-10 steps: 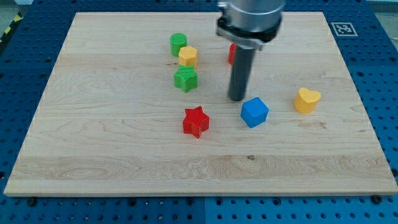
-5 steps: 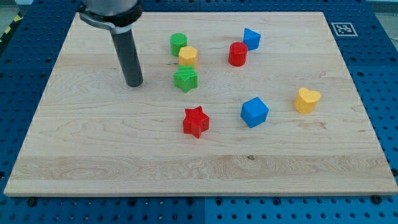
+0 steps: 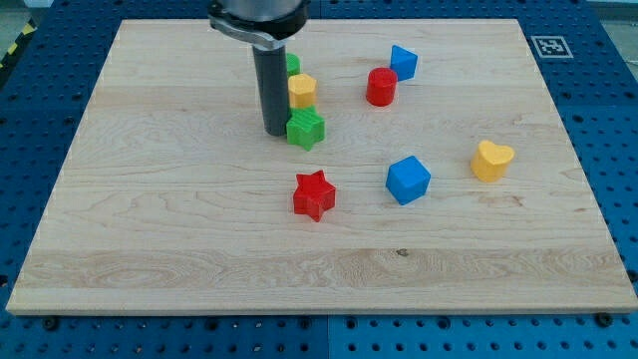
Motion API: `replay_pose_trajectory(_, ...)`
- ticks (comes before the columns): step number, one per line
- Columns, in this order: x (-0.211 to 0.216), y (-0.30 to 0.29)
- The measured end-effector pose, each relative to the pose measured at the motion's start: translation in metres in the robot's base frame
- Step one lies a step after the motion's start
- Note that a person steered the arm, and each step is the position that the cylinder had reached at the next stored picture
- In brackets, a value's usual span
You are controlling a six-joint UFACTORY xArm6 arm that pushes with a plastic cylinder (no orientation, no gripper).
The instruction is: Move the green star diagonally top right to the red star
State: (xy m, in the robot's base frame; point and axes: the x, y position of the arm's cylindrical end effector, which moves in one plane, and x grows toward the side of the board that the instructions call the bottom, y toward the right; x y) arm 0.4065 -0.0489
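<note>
The green star [image 3: 307,129] lies on the wooden board [image 3: 150,199], above and slightly left of the red star [image 3: 314,194]. My tip [image 3: 275,131] stands right against the green star's left side, touching it or nearly so. The rod rises from there toward the view's top and hides most of a green cylinder [image 3: 292,64] behind it.
A yellow block [image 3: 302,91] sits just above the green star. A red cylinder [image 3: 381,87] and a small blue block [image 3: 403,62] lie toward the top right. A blue cube [image 3: 408,179] and a yellow heart [image 3: 491,160] lie to the right of the red star.
My tip went from the right of the green star to far left, then came back right against the star's left side. The green star has shifted slightly right.
</note>
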Motion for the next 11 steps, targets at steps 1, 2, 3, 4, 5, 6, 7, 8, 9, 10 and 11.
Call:
replay_pose_trajectory(1, 0.000, 0.020)
replay_pose_trajectory(2, 0.000, 0.034)
replay_pose_trajectory(3, 0.000, 0.049)
replay_pose_trajectory(4, 0.000, 0.054)
replay_pose_trajectory(5, 0.000, 0.055)
replay_pose_trajectory(6, 0.001, 0.058)
replay_pose_trajectory(7, 0.001, 0.058)
replay_pose_trajectory(8, 0.001, 0.058)
replay_pose_trajectory(9, 0.001, 0.049)
replay_pose_trajectory(10, 0.018, 0.024)
replay_pose_trajectory(11, 0.052, 0.010)
